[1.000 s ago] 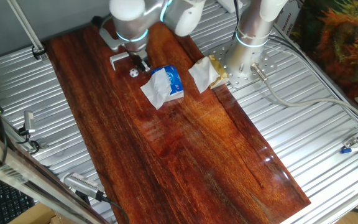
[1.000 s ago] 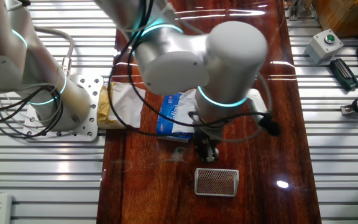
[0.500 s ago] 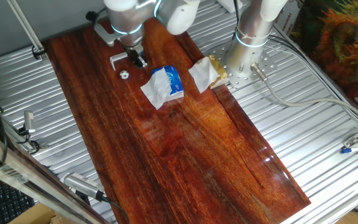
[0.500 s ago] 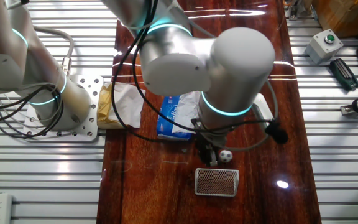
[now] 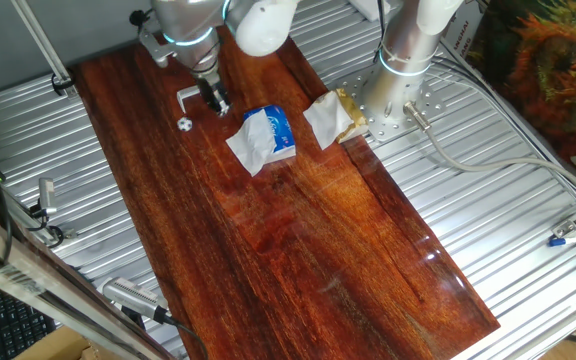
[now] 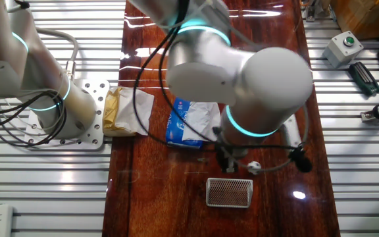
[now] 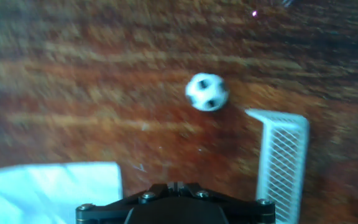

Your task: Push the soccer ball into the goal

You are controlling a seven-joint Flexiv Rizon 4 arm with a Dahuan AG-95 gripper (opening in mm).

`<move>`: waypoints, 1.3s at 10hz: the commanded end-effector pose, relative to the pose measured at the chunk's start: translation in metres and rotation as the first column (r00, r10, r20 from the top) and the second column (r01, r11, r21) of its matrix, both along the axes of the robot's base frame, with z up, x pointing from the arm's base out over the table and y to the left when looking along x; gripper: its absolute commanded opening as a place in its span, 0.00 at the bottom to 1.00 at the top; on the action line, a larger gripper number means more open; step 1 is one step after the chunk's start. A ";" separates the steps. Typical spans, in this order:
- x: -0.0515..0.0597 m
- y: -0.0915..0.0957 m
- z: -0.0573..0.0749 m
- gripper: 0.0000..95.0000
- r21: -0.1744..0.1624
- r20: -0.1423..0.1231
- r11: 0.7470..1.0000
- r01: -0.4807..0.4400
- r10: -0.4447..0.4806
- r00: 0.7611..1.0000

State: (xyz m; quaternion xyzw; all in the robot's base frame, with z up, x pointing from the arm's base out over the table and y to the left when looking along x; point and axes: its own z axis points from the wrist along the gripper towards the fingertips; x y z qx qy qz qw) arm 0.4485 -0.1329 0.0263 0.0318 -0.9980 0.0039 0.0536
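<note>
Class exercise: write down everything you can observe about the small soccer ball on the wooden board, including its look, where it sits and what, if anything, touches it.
The soccer ball is a tiny white sphere with black patches, smooth and glossy-looking. It sits on the dark red wooden board, free of any grip. In the hand view it lies just outside one upright post of the goal, not within the frame, with a small gap showing between them. In the fixed views it lies beside the goal, apart from the gripper and well clear of the blue packet. Nothing but the board appears to touch it.

Bare wood lay open around my gripper [image 5: 219, 104]; the blue packet [image 5: 271, 133] blocked four o'clock, goal [image 5: 189, 96] crowded ten.
</note>
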 end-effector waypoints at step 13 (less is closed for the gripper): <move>0.046 0.011 -0.002 0.00 -0.138 0.006 0.964 -0.228 0.231 0.973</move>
